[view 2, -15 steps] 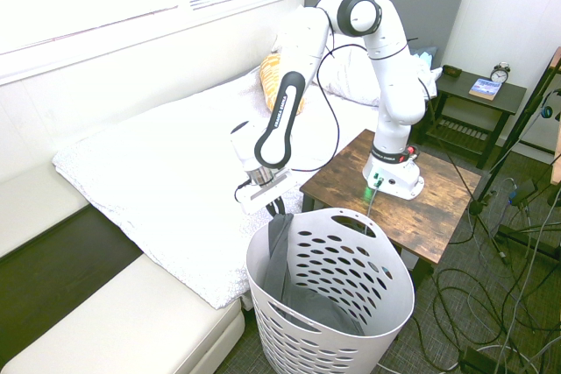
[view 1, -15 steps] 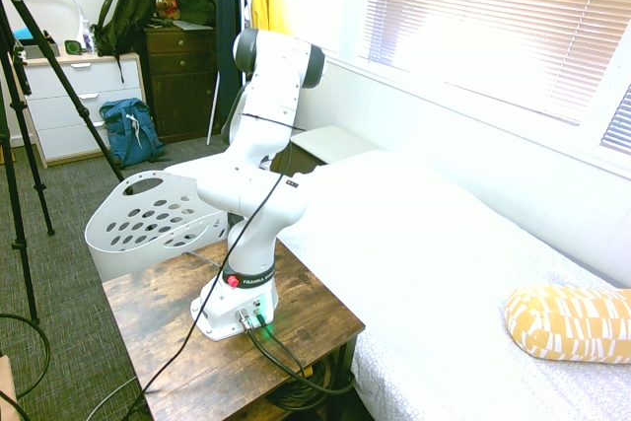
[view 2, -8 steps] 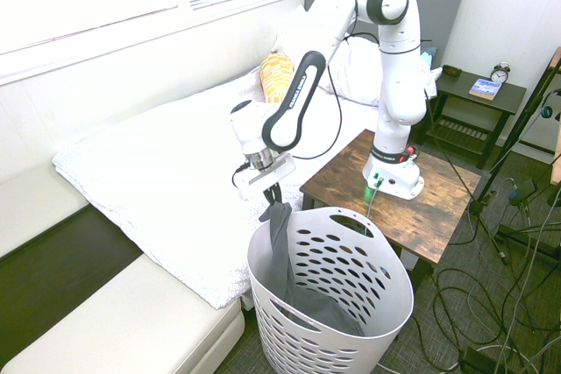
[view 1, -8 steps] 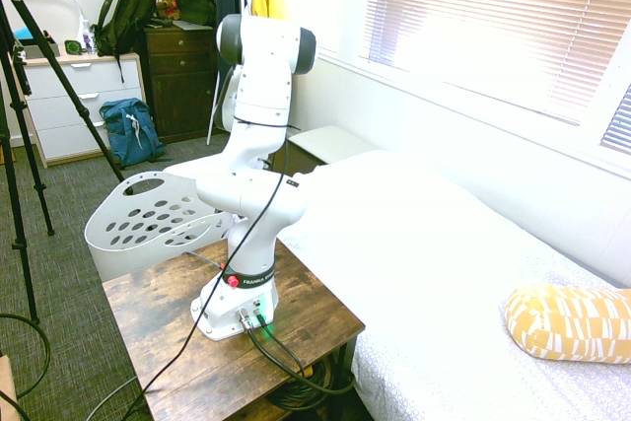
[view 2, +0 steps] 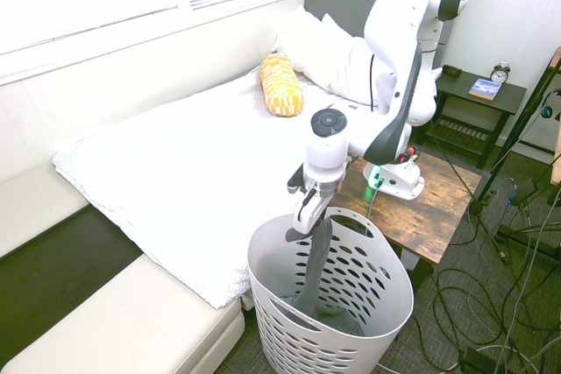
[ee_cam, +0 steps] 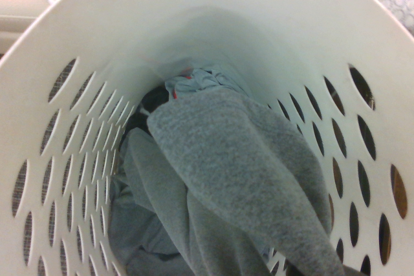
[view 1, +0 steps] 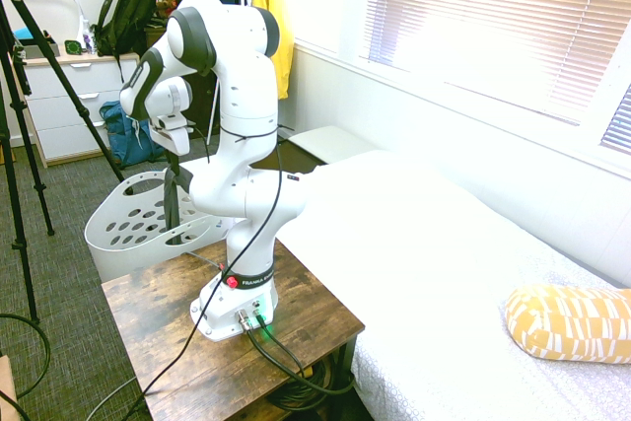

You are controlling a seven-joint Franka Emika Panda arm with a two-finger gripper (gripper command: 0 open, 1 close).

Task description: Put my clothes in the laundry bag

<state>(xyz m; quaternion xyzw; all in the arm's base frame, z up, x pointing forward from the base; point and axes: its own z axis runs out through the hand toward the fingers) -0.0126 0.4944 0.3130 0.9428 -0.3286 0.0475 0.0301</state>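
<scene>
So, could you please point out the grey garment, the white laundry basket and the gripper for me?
grey garment (view 2: pixel 313 271): second exterior view, on the hanging stretch inside the basket.
white laundry basket (view 2: pixel 386 308): second exterior view, on its perforated side wall.
gripper (view 2: pixel 301 227): second exterior view, at the fingertips pinching the garment's top.

Legible print is scarce. The black band (view 1: pixel 248 281) round the foot of the robot arm, just above its base on the wooden side table (view 1: pixel 163 313), carries white lettering that reads "FRANKA"; the letters after that word are too small to make out. In the second exterior view the same band is too small to read. The book (view 2: pixel 485 88) on the nightstand shows a cover, but no title is readable. The small clock (view 2: pixel 500 72) beside it shows a face with no readable numerals.
</scene>
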